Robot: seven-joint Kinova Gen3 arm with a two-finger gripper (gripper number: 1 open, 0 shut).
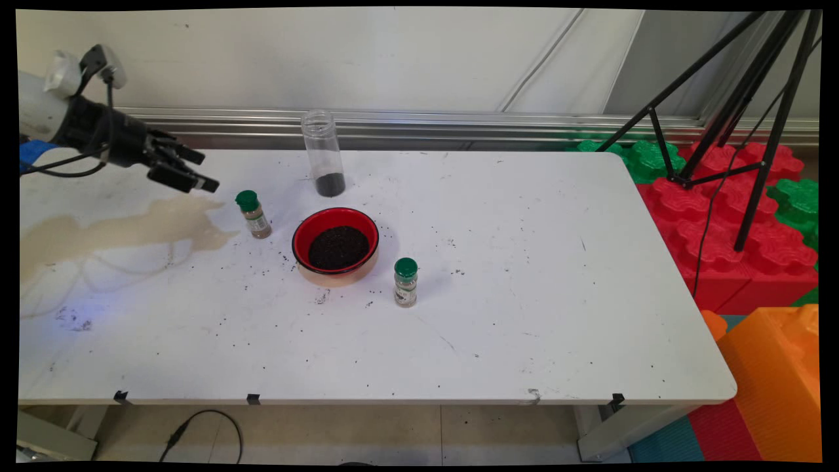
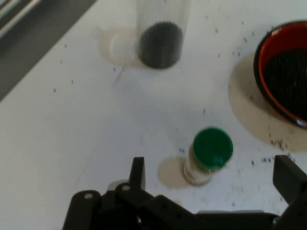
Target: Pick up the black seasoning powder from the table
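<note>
The tool [image 1: 187, 170] hangs above the worktop's [image 1: 524, 314] far left part, tilted down and toward the right, its two fingers [image 2: 137, 172] spread wide with nothing between them. Nearest to it, just to its right, stands a small spice jar [image 1: 253, 214] with a green cap, upright, near the far edge; in the hand view the jar [image 2: 207, 154] sits between the two fingers but beyond their tips, apart from both. To close on it cleanly, I'd judge the fingers need to drop level with the glass body below the cap and keep the jar centred, since a narrow upright jar like that tips easily if one finger arrives first. Further out: a tall clear jar [image 1: 323, 153] with a dark layer at its bottom near the far edge, a red bowl [image 1: 335, 244] of dark grains toward the middle, and a second green-capped spice jar [image 1: 406, 282] just right of the bowl. The arm's tan shadow falls over the left part, with dark specks scattered around the bowl.
</note>
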